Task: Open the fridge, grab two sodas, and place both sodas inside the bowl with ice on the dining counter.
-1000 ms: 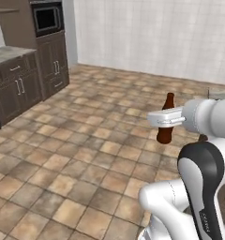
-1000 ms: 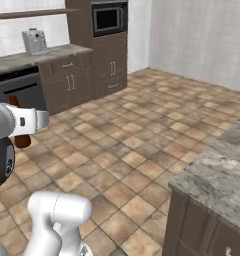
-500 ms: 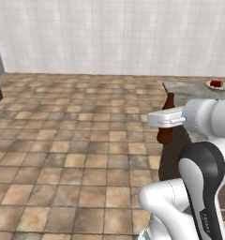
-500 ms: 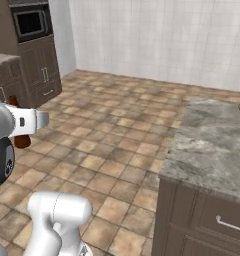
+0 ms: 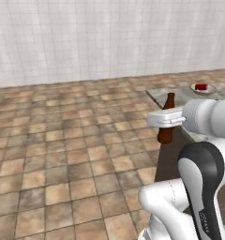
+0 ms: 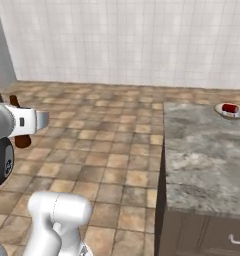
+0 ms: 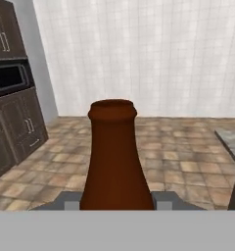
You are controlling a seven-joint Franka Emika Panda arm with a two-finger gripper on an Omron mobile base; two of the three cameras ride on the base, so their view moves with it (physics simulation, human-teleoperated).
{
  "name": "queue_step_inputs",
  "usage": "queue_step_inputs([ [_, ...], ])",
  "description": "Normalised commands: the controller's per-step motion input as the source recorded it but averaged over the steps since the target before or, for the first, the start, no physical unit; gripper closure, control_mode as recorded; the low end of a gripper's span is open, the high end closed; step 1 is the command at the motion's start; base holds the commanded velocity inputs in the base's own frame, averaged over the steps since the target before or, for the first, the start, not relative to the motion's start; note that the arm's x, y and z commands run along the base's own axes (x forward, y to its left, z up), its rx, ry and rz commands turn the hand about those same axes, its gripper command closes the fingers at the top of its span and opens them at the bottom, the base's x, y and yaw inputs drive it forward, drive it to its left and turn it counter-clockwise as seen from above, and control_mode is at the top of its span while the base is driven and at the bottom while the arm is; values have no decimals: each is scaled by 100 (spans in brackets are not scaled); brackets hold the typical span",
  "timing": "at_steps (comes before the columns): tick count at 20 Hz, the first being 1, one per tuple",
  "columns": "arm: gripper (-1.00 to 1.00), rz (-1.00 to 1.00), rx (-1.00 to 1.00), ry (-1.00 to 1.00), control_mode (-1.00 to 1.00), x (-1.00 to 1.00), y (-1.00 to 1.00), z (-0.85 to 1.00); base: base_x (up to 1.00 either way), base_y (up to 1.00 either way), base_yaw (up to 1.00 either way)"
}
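My gripper [image 5: 166, 120] is shut on a dark brown bottle [image 5: 169, 100], held upright above the floor near the dining counter's [image 5: 179, 94] corner. In the hand view the bottle [image 7: 114, 157] rises between the two fingers [image 7: 72, 201]. From the right base camera the gripper [image 6: 22, 123] sits at the left edge with the bottle [image 6: 22, 142] poking out above and below it. On the dining counter [image 6: 202, 150] stands the bowl [image 6: 218, 109] with one red soda [image 6: 230, 108] lying in it; bowl [image 5: 192, 87] and soda [image 5: 201, 86] also appear far right. The fridge is out of view.
Brown tiled floor [image 5: 63, 140] stretches to a white tiled wall [image 5: 109, 37]. Dark cabinets with a built-in microwave [image 7: 9, 77] stand at the left of the hand view. The counter's brown base [image 5: 168, 159] is close beside the arm.
The whole scene has swung as the base turned: the cabinets slid out, the dining counter with the bowl and red soda came in. The bottle stays in the gripper.
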Motion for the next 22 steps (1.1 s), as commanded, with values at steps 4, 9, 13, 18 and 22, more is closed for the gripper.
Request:
queue_step_inputs([
  [4,100,0,0,0,100,0,0,0,100,69,-41],
  [9,100,0,0,0,100,0,0,0,100,70,-43],
  [13,100,0,0,0,100,0,0,0,100,70,-44],
  [18,100,0,0,0,100,0,0,0,99,69,-45],
  [22,100,0,0,0,100,0,0,0,100,70,-44],
])
